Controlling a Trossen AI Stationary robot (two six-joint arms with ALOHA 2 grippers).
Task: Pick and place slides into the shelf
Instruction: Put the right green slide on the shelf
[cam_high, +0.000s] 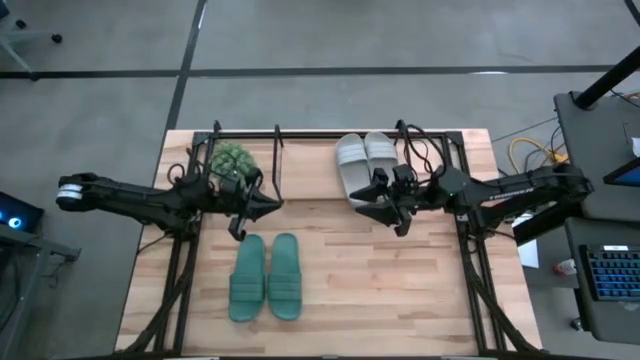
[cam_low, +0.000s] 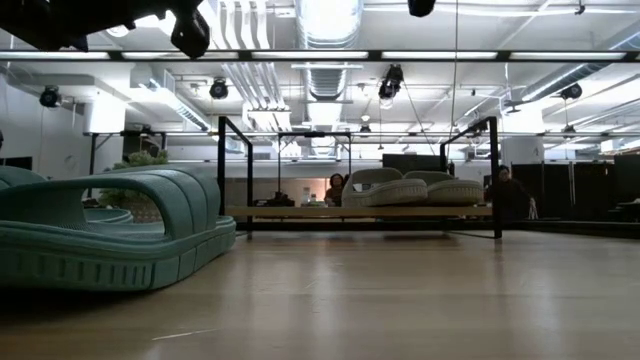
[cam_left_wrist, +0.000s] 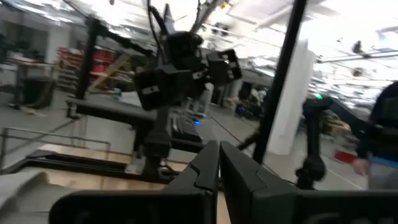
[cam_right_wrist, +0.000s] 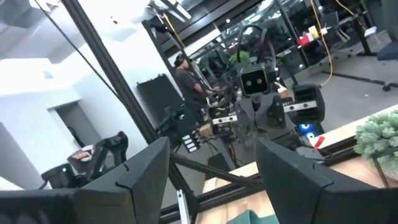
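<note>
The teal-green pair of slides (cam_high: 265, 277) lies side by side, soles down, on the table's near middle, and looms large in the low view (cam_low: 100, 235). The pale grey-white pair (cam_high: 364, 162) rests on the shelf's (cam_high: 300, 135) wooden base (cam_low: 300, 211), right of centre, straps up (cam_low: 410, 187). My left gripper (cam_high: 272, 206) hovers shut above the table, just beyond the teal pair. My right gripper (cam_high: 362, 201) hovers open by the near end of the white pair. The two grippers face each other and hold nothing. In the wrist views the left fingers (cam_left_wrist: 217, 165) meet and the right fingers (cam_right_wrist: 211, 168) stand apart.
A small green potted plant (cam_high: 232, 162) stands at the shelf's left end, close behind my left gripper. Black upright hoops (cam_low: 232, 170) mark the shelf's ends. Bare wooden table (cam_high: 400, 290) lies right of the teal pair. People sit in the room beyond (cam_low: 335, 188).
</note>
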